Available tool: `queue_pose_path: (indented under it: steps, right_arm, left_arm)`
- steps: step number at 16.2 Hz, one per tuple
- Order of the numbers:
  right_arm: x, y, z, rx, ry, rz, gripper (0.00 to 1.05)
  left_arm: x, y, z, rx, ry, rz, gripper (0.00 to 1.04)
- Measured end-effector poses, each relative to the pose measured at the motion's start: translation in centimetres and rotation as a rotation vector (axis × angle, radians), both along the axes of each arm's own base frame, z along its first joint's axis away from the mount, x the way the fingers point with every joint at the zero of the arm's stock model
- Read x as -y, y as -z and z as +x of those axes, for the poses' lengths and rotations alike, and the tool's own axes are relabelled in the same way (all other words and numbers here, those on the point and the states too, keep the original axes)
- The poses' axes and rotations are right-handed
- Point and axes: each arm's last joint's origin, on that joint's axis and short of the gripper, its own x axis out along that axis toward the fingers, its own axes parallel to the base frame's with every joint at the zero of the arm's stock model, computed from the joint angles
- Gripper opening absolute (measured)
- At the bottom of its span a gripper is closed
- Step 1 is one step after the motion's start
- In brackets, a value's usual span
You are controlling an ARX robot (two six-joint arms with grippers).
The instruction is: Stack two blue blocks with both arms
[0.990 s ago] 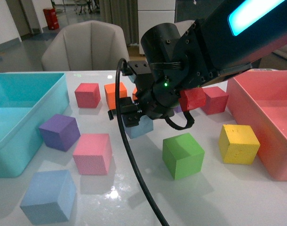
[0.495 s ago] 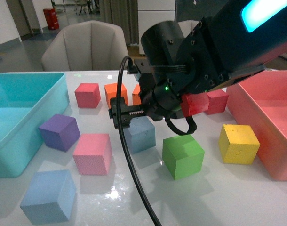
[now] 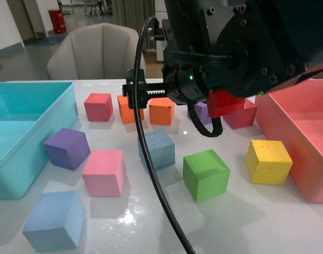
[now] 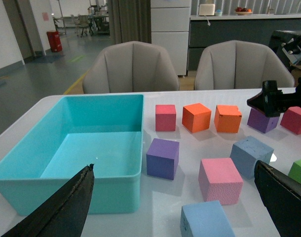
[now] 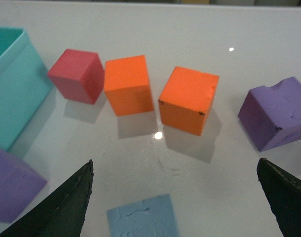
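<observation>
One pale blue block [image 3: 158, 149] rests on the white table beside the green cube [image 3: 205, 174]. The right wrist view shows it as the blue block [image 5: 143, 216] just below my right gripper [image 5: 175, 163], which hangs open and empty above it. The other blue block [image 3: 54, 219] sits at the front left. In the left wrist view it is the near blue block [image 4: 206, 219], with the first blue block [image 4: 251, 155] farther off. My left gripper [image 4: 174, 167] is open, empty and above the table's near side.
A teal bin [image 3: 13, 159] stands at the left and a pink bin [image 3: 310, 159] at the right. Pink [image 3: 104, 172], purple [image 3: 67, 148], yellow [image 3: 268, 161], red [image 3: 98, 107] and orange [image 3: 161, 111] cubes lie scattered. The right arm's black cable [image 3: 151, 174] hangs across the middle.
My right gripper let go of the blue block onto the table beside the green cube, then rose up and back. The block now stands alone.
</observation>
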Motion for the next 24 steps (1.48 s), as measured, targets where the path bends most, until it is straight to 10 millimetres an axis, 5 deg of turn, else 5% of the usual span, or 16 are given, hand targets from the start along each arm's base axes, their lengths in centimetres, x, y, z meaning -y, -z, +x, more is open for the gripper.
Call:
queue_pose_path:
  steps: [5, 6, 8, 9, 11, 12, 13, 14, 16, 18, 24]
  right_arm:
    - [-0.1, -0.9, -0.1, 0.187, 0.15, 0.061, 0.98]
    - [1.5, -1.1, -2.1, 0.182, 0.158, 0.057, 0.98]
    - [5.8, -1.2, -10.4, 0.216, 0.232, -0.022, 0.89]
    - [7.7, -3.4, -15.0, 0.338, 0.283, -0.018, 0.8]
    - [14.0, -8.4, -20.6, 0.544, 0.323, 0.054, 0.58]
    - [16.9, -6.4, -22.4, 0.479, 0.364, -0.016, 0.45]
    - [18.3, -3.4, -24.2, 0.358, 0.339, -0.085, 0.34]
    - [19.0, -2.4, -25.6, 0.347, 0.312, -0.087, 0.21]
    - [20.2, -4.8, -26.6, 0.504, 0.327, -0.027, 0.02]
    - [20.9, -3.0, -27.4, 0.438, 0.324, -0.054, 0.02]
    - [23.0, -2.1, -29.4, 0.474, 0.34, -0.047, 0.02]
  left_arm:
    - [0.0, 0.0, 0.0, 0.0, 0.0, 0.0, 0.98]
    - [0.0, 0.0, 0.0, 0.001, 0.006, 0.0, 0.98]
    - [-0.1, 0.1, 0.0, -0.007, -0.01, 0.0, 0.98]
    - [0.0, 0.0, 0.0, 0.003, -0.006, 0.0, 0.98]
    - [0.0, 0.0, 0.0, 0.0, 0.0, 0.0, 0.98]
    - [0.0, 0.0, 0.0, 0.002, 0.0, 0.0, 0.98]
    - [0.0, 0.0, 0.0, 0.0, 0.001, 0.0, 0.98]
    - [0.0, 0.0, 0.0, 0.0, 0.0, 0.0, 0.98]
    - [0.0, 0.0, 0.0, 0.0, 0.0, 0.0, 0.98]
    - [0.0, 0.0, 0.0, 0.0, 0.0, 0.0, 0.98]
    - [0.0, 0.0, 0.0, -0.001, 0.0, 0.0, 0.98]
